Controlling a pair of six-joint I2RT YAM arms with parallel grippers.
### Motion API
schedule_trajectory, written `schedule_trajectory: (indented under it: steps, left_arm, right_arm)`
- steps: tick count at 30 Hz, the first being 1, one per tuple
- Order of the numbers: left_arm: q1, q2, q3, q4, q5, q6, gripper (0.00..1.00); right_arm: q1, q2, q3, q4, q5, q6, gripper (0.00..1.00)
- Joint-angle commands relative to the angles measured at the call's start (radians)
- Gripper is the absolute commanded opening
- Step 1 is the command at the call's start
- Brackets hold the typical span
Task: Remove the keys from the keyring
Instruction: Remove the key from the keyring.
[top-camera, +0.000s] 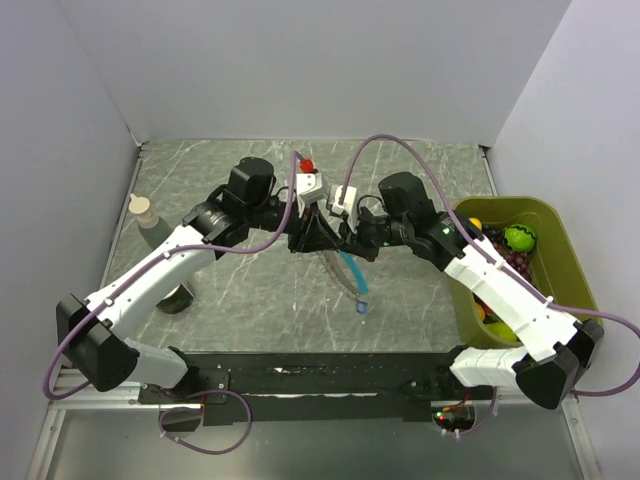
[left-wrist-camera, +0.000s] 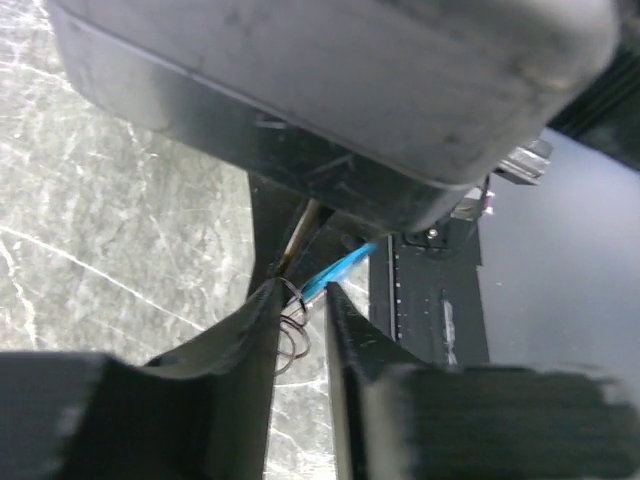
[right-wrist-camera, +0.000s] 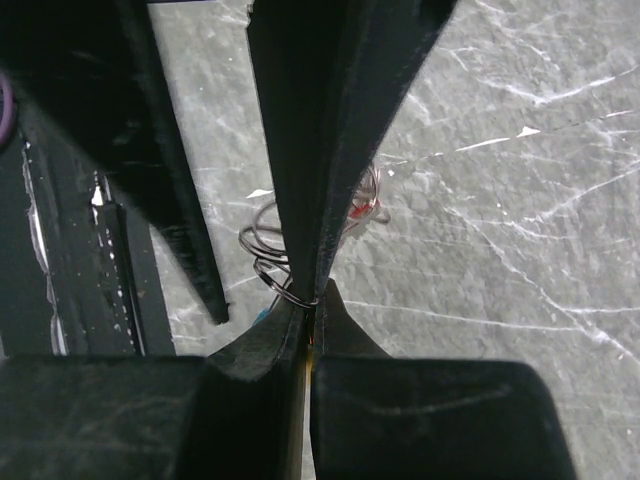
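Arms are both reaching in over the middle of the table (top-camera: 240, 300), forearms angling inward, wrists meeting nose to nose. Right gripper (right-wrist-camera: 310, 322) is pressing its fingers flat together, pinching one keyring (right-wrist-camera: 266, 252) of thin wire coils. Left gripper (left-wrist-camera: 303, 300) is standing narrowly parted around that wire; whether it is gripping cannot be told. One light-blue strip (top-camera: 353, 278) is hanging below the grippers, and one red piece (right-wrist-camera: 360, 210) is showing beside the coils.

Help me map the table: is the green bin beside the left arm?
No, the green bin stands at the table's right edge, next to the right arm.
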Motion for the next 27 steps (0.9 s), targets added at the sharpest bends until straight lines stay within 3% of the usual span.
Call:
schedule_trajectory:
  steps: [1,2,5,14,27]
  left_arm:
    - [-0.019,0.008,0.041,0.002,-0.028,0.023,0.23]
    - [-0.020,0.009,0.041,0.002,-0.030,0.023,0.14]
    - [-0.020,0.012,0.039,0.002,-0.039,0.021,0.01]
    - [-0.019,-0.001,0.032,-0.002,-0.029,0.021,0.01]
    - [0.058,-0.034,0.021,0.065,0.169,-0.100,0.01]
  right_arm:
    - [-0.010,-0.040,0.046,0.046,-0.032,0.020,0.00]
    - [-0.012,-0.042,0.044,0.045,-0.032,0.019,0.00]
    - [-0.013,-0.045,0.041,0.048,-0.026,0.016,0.00]
    - [-0.013,-0.075,0.009,0.042,0.002,-0.044,0.00]
    - [-0.018,-0.166,-0.104,0.028,0.019,-0.210,0.00]
